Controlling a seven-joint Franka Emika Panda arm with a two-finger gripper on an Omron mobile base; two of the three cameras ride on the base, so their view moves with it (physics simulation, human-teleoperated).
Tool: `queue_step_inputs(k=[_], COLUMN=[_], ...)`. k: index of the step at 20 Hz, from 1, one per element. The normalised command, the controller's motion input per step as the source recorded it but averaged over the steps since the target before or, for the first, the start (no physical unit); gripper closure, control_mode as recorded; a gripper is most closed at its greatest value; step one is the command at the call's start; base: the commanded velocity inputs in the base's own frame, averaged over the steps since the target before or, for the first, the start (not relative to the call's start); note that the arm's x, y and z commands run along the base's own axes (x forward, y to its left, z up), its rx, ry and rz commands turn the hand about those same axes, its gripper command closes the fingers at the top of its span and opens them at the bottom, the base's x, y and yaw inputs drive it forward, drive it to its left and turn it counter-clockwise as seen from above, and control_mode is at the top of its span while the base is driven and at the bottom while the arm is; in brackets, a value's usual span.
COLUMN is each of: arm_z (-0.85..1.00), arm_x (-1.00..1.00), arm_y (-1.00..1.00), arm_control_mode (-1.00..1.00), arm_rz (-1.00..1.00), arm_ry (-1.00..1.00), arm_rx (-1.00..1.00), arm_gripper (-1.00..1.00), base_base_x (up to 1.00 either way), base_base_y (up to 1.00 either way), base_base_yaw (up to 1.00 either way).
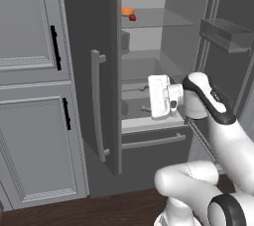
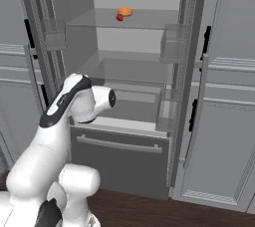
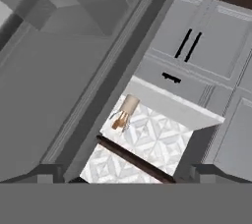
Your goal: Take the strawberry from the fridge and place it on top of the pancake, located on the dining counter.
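- The fridge [image 1: 106, 71] stands with its right door swung wide, so the inside is laid open; the left door, with its long bar handle, stands open too. That part of the job looks done.
- The strawberry [image 1: 132, 17] sits on the top glass shelf, just beside a flat orange disc [image 1: 127, 11]. From the right it shows the same way: berry [image 2: 120, 18] at the front, disc [image 2: 125, 11] behind it.
- The gripper [image 3: 125, 175] is spread wide and empty; nothing lies between its two dark tips at the bottom of the hand view.
- The hand [image 1: 159, 96] hangs low in front of the fridge's lower compartment, well below the berry's shelf and well apart from it. It is rolled over, so its camera looks past the fridge's edge toward patterned tiles and grey cabinets, not at the berry.
- I'd judge the task still early: the berry is untouched, not yet reached for.
- Left to do: lift the hand to the top shelf, turn it toward the berry, close on it, draw it out, carry it to the dining counter, and set it on the pancake.
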Motion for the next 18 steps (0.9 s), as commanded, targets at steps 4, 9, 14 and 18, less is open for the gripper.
queue_step_inputs(k=[4, 9, 14, 18], arm_z=[0.11, 0.02, -0.23, -0.36], arm_x=[0.89, 0.84, 0.55, 0.26], arm_y=[0.00, 0.00, 0.47, 0.81], arm_control_mode=[-1.00, -1.00, -1.00, -1.00], arm_rz=[0.15, 0.18, 0.11, 0.07], arm_ry=[0.41, 0.21, 0.03, 0.00], arm_rx=[0.03, 0.00, 0.00, 0.00], arm_gripper=[-1.00, -1.00, -1.00, -1.00], base_base_x=[0.00, 0.00, 0.00, 0.00], base_base_y=[0.00, 0.00, 0.00, 0.00], base_base_yaw=[0.00, 0.00, 0.00, 0.00])
